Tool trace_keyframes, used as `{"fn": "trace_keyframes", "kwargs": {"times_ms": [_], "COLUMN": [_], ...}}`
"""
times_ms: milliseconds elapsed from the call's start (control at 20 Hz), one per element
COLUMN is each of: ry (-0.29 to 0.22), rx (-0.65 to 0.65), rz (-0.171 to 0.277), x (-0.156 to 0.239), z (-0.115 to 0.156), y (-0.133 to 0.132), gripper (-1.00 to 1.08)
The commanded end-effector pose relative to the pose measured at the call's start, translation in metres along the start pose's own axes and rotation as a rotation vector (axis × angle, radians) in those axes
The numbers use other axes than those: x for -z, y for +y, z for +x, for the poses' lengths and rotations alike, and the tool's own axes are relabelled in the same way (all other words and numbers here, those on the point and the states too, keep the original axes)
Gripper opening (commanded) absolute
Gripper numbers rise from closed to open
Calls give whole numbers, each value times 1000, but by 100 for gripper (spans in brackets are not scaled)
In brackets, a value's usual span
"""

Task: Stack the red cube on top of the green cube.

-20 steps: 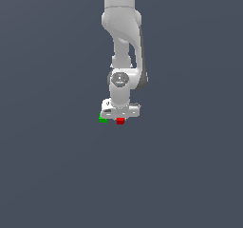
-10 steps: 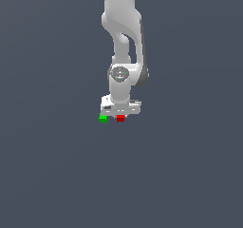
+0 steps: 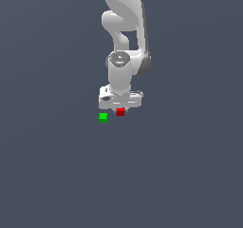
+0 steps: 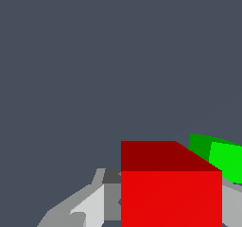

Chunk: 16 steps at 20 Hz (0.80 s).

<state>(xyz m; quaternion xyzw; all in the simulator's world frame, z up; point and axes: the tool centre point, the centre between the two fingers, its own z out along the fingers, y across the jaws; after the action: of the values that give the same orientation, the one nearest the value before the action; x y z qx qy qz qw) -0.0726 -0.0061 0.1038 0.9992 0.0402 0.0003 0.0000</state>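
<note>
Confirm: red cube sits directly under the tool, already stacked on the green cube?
Not stacked. In the exterior view the red cube is directly under the tool, but the green cube sits apart, off to the exterior view's left and slightly lower.

Red cube [image 4: 171,193] fills the near foreground, sitting between grey fingers [image 4: 90,209]. Green cube [image 4: 222,160] partly hidden behind it. Plain dark grey floor [image 4: 94,70] beyond.
</note>
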Motion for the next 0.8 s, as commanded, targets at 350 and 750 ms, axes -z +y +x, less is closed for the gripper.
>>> {"fn": "trace_keyframes", "kwargs": {"times_ms": [350,750], "ry": [-1,-1], "rx": [0,0], "rz": [0,0], "x": [18,13], "z": [1,0], "y": [0,6], "gripper": [-100,-100]}}
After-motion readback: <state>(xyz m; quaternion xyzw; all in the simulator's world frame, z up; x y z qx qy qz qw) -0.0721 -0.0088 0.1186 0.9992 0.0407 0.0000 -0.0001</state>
